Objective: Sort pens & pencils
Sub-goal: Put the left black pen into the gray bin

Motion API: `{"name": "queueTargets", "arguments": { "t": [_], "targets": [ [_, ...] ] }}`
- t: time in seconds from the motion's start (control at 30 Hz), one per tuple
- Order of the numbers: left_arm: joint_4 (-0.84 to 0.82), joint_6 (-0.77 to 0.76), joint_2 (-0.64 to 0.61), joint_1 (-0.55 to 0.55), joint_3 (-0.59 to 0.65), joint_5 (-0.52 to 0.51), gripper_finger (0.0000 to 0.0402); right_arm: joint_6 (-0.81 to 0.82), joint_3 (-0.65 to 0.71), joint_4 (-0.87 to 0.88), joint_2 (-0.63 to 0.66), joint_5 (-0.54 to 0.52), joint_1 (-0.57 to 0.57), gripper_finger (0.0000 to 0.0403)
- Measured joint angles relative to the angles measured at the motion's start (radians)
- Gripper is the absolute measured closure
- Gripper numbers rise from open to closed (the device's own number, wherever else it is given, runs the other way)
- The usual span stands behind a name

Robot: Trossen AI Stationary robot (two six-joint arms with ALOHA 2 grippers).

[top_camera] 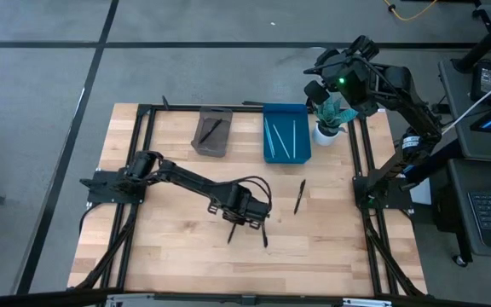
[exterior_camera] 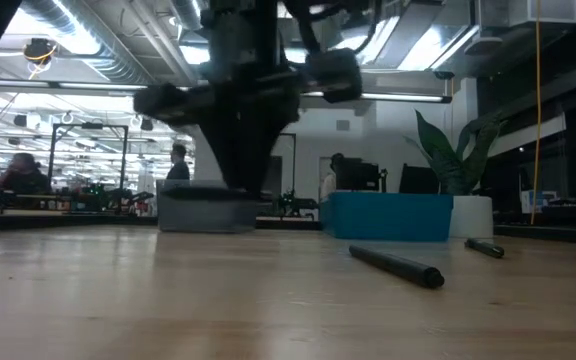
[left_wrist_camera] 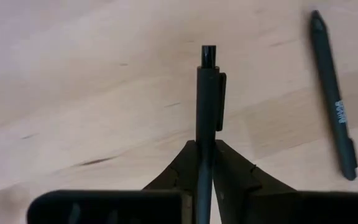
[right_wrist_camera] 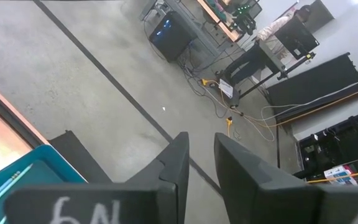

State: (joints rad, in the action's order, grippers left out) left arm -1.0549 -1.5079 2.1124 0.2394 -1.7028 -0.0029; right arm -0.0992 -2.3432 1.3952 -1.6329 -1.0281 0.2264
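My left gripper (top_camera: 244,213) hangs over the middle of the wooden table (top_camera: 169,256), shut on a black pen (left_wrist_camera: 207,93). Two more black pens lie flat on the wood, one just right of the gripper (top_camera: 264,235) and one farther right (top_camera: 300,196). At the far edge stand a grey tray (top_camera: 212,133) holding a dark pen and a blue tray (top_camera: 286,133) holding thin pencils. My right gripper (right_wrist_camera: 201,163) is raised high above the far right corner, slightly open with nothing between its fingers. My left gripper pinches the pen's barrel (left_wrist_camera: 205,144) between its two fingers, below the clip. The fingers point down from above and lie across the pen. The clip end (left_wrist_camera: 209,57) sticks out past the fingertips, and the pen is lifted off the wood.
A potted plant in a white pot (top_camera: 329,119) stands right of the blue tray, under my right arm. A black frame (top_camera: 361,162) runs around the table top. The near quarter of the table is bare wood. People and desks show in the room behind.
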Motion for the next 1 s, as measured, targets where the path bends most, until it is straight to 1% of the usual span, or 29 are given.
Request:
{"name": "queueTargets", "arguments": {
  "t": [0.13, 0.23, 0.3, 0.37, 0.5, 0.63, 0.77, 0.87, 1.0],
  "targets": [
    [-0.077, 0.006, -0.021, -0.002, -0.02, -0.013, 0.037, 0.013, 0.0, 0.0, 0.0, 0.001, 0.0, 0.0325],
    [-0.148, 0.025, -0.021, -0.009, -0.062, -0.013, 0.0363, 0.015, 0.0, 0.0, 0.0, 0.005, 0.0, 0.0325],
    [-0.218, 0.046, -0.021, -0.015, -0.092, -0.019, 0.0362, 0.016, 0.0, 0.0, 0.0, 0.007, 0.0, 0.0325],
    [-0.227, 0.053, -0.022, -0.02, -0.115, -0.037, 0.0365, 0.015, 0.0, 0.0, 0.0, 0.008, 0.0, 0.0325],
    [-0.332, 0.078, -0.021, -0.029, -0.179, -0.066, 0.0371, 0.015, 0.0, 0.0, 0.0, 0.008, 0.0, 0.0325],
    [-0.418, 0.097, -0.021, -0.044, -0.215, -0.086, 0.0364, 0.014, 0.0, 0.0, 0.0, 0.008, 0.0, 0.0325],
    [-0.467, 0.116, -0.021, -0.062, -0.234, -0.09, 0.0358, 0.012, 0.0, 0.001, 0.0, 0.008, 0.0, 0.0325],
    [-0.47, 0.151, -0.021, -0.083, -0.234, -0.097, 0.0362, 0.012, 0.0, 0.001, 0.0, 0.008, 0.0, 0.0325],
    [-0.517, 0.186, -0.021, -0.122, -0.234, -0.105, 0.0367, 0.009, 0.0, 0.001, 0.0, 0.008, 0.0, 0.0325]
  ]
}}
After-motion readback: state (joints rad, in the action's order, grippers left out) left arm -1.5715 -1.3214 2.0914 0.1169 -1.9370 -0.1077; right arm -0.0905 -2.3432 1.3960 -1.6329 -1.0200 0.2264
